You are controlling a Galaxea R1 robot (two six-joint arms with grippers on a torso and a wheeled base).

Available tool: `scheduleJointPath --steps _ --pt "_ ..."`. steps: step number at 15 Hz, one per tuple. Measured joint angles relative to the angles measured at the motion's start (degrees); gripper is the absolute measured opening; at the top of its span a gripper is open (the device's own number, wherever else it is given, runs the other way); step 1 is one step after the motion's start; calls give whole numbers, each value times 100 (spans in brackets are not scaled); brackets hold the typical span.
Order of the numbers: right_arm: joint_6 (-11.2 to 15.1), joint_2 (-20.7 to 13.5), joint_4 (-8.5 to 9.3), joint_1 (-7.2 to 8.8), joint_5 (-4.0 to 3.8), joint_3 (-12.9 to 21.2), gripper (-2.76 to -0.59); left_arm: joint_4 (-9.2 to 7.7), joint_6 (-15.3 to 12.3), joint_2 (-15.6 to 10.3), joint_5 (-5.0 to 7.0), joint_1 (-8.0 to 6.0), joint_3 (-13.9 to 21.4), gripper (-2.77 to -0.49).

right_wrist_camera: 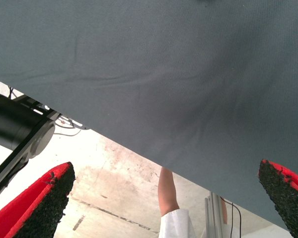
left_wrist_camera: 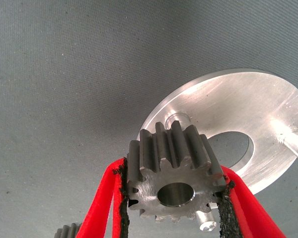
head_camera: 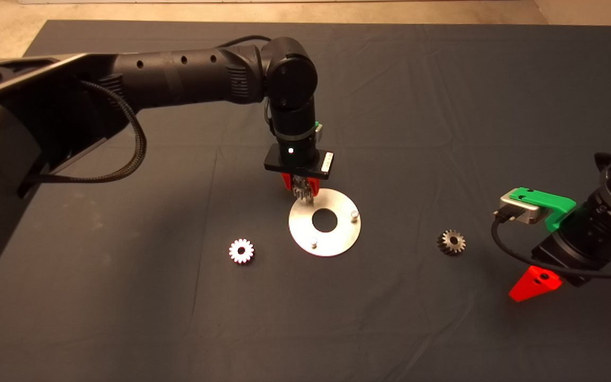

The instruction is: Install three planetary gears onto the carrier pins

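Look at the shiny round disc (head_camera: 332, 236) in the middle of the dark mat (head_camera: 443, 95) — everything sits around it. Your left gripper (head_camera: 301, 188) hangs over the far left edge of the disc, and its 2 red fingers (left_wrist_camera: 107, 208) squeeze 1 gear (left_wrist_camera: 174, 176) between their black pads. You can see right through the held gear's round hole. Just under and behind it stands 1 carrier pin (left_wrist_camera: 178, 119), but you cannot tell if the gear touches it.

2 more pins stand bare on the disc: 1 on the right side (head_camera: 354, 215) and 1 on the near side (head_camera: 313, 243).

A bright gear (head_camera: 241, 250) lies flat on the mat left of the disc. A darker gear (head_camera: 451, 242) lies right of it — both well apart from the disc.

Your right gripper (head_camera: 533, 284) waits far right of the disc, its fingers (right_wrist_camera: 37, 208) spread wide with nothing between them. Past the mat's edge a person's arm (right_wrist_camera: 168, 191) shows.
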Motion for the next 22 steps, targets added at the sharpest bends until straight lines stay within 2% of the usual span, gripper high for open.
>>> scheduleJointPath --steps 5,9,12,14,20,22 --pt "4 -2 0 0 0 0 -60 2 -91 51 0 0 6 -238" --pt "6 -2 2 -1 -1 26 -60 190 -279 92 6 -2 22 -238" --pt "9 -2 1 2 0 66 -60 223 -282 90 11 6 22 -238" --pt "11 -2 2 -1 -4 88 -60 271 -284 90 22 61 22 -238" --pt "24 -2 2 -1 -1 113 -60 276 -286 90 35 66 22 -238" --pt "24 0 2 -1 -1 113 -60 286 -284 112 90 63 22 -238"
